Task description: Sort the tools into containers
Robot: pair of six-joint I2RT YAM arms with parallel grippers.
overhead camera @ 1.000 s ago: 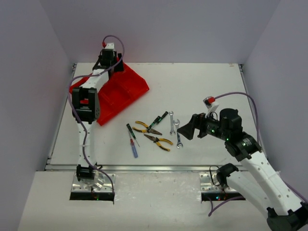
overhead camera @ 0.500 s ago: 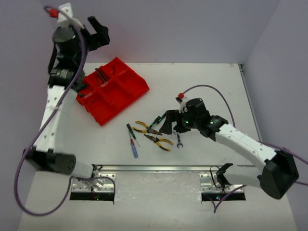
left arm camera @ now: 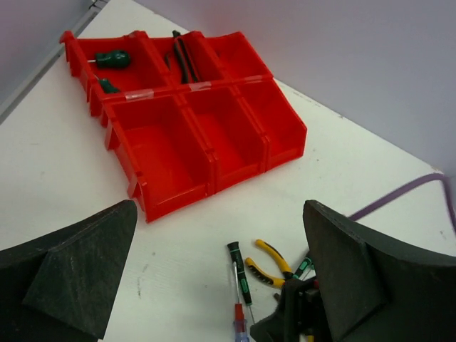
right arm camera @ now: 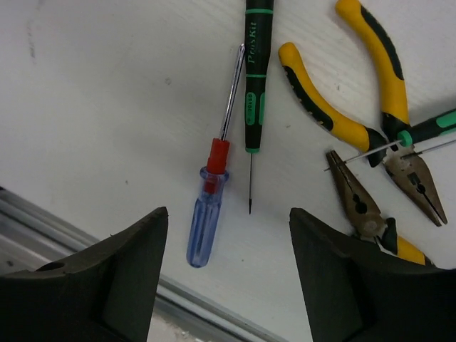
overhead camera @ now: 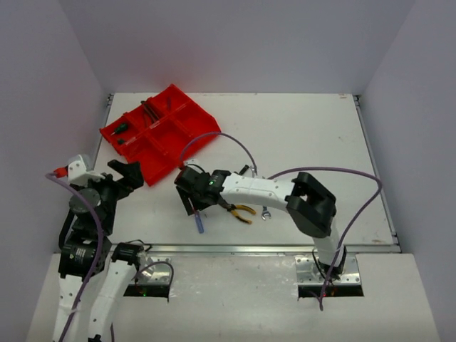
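Observation:
The red tray [overhead camera: 187, 135] sits at the back left; its compartments [left arm camera: 160, 153] nearest my left wrist camera are bare. A back one holds green-handled screwdrivers [left arm camera: 112, 59], another a dark tool [left arm camera: 184, 60]. My left gripper [overhead camera: 127, 174] [left arm camera: 221, 235] hangs open in front of the tray, holding nothing. My right gripper [overhead camera: 191, 197] [right arm camera: 228, 214] is open, low over the table. The blue screwdriver [right arm camera: 205, 217] lies between its fingers, untouched. Beside it lie a green-black screwdriver [right arm camera: 255, 78] and two yellow-handled pliers [right arm camera: 320, 100] [right arm camera: 381, 57].
A silver wrench [overhead camera: 265, 212] lies right of the pliers [overhead camera: 244, 211]. Another green-black screwdriver [overhead camera: 243, 171] shows behind the right arm. The table's near metal edge [right arm camera: 92, 231] runs just below the blue screwdriver. Purple cables loop over both arms.
The left arm swung from over the tray up to the near left, its jaws open. The right arm reached left across the tools and now sits over the blue screwdriver.

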